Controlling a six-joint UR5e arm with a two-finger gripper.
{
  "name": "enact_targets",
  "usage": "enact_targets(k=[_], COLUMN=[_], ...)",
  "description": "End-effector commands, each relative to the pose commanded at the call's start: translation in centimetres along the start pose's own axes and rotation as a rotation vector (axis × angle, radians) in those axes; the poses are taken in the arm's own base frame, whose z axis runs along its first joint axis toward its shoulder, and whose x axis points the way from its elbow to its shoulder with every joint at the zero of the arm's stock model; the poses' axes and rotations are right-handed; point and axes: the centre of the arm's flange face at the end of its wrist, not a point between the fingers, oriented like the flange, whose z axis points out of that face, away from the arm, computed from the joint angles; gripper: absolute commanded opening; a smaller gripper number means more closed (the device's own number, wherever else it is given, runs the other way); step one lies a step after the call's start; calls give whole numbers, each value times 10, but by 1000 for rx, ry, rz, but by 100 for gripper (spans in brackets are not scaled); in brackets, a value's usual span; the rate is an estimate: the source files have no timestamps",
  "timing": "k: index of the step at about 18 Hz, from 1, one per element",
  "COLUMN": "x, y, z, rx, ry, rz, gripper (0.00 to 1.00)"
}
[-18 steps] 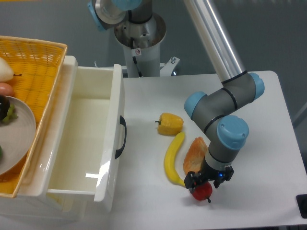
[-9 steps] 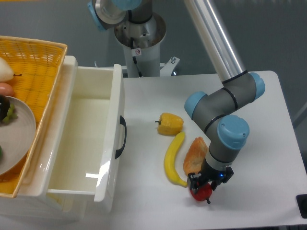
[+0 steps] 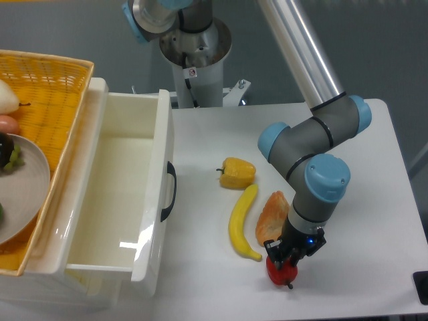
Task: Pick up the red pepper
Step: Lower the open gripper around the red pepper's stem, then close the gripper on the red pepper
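Gripper (image 3: pixel 283 257) now tighter on red pepper (image 3: pixel 279 271), near table edge (image 3: pixel 334 312)

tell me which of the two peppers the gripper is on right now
The red pepper near the table's front edge, directly under the gripper. The yellow pepper lies apart, farther back beyond the banana.

high fixed camera, facing table (image 3: pixel 200 134), arm base

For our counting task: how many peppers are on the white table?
2. The yellow pepper lies mid-table beside the banana's far end. The red pepper sits near the front edge, partly hidden under the gripper.
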Motion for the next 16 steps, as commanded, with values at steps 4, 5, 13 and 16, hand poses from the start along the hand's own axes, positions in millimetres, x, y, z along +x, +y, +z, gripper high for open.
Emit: enact_targets(k=[4,5,13,16], x=[0,-1,-8,-9], y=[-1,-2,-1,-1], z=[0,-3,4,9], rx=[1,5,2,-4], ry=[-2,-5,-21,-19], rz=[13,11,6,5], gripper=[100,100,100,100])
